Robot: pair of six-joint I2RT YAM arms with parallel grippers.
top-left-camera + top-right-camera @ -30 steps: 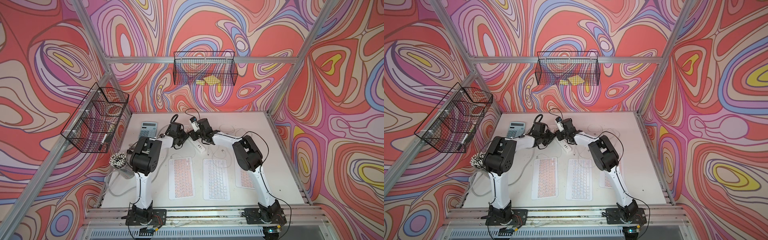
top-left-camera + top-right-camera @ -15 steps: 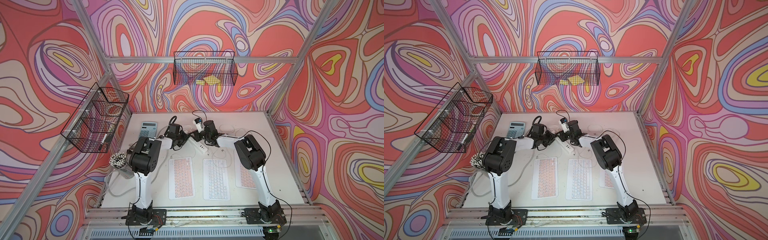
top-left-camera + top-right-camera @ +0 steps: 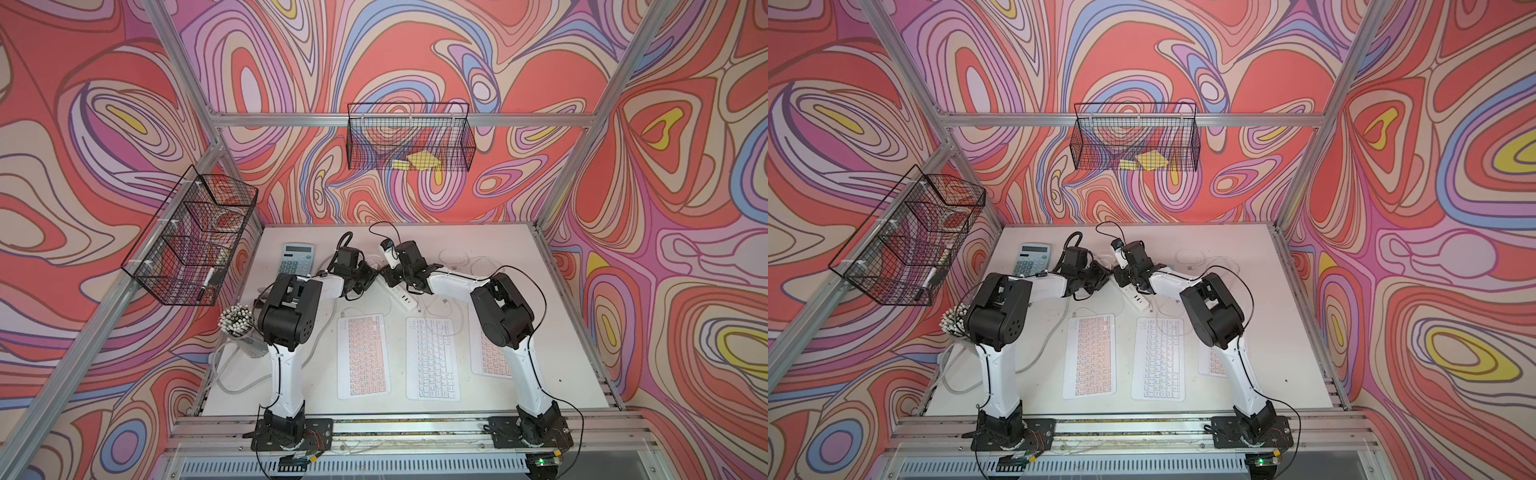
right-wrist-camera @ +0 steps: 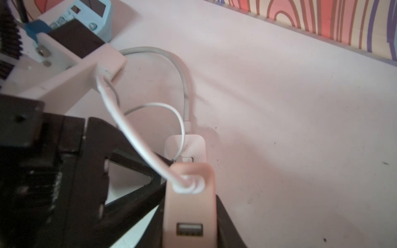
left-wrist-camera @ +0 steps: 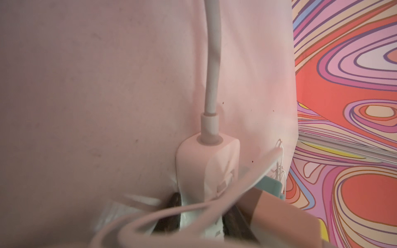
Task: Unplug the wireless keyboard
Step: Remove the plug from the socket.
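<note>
- Currently the left end effector (image 3: 369, 277) is pinching the corded end of the white power strip (image 5: 206, 163), jaws narrow around it, seemingly keeping it down on the bench (image 3: 511, 257).
- The right end effector (image 3: 392, 279) is clamping a small white USB adapter (image 4: 189, 206) just above that same end. One port is showing empty, and a thin white cable (image 4: 129, 133) is leaving the adapter's top.
- Three wireless keyboards are lying at the front of the bench — a pink-keyed one (image 3: 363, 357), a white one (image 3: 432, 361) and another pink one (image 3: 490, 353) partly under the right arm — well apart from both end effectors.
- Whether the adapter is seated in the strip or clear of it, I cannot tell.
- To do this step well, the right arm should be pulling straight along the plug's axis, with no twisting, while the left is holding the strip flat.
- The cable is looping up behind the left arm's white camera mount (image 4: 64, 70), so snagging there is looking like the main risk.
</note>
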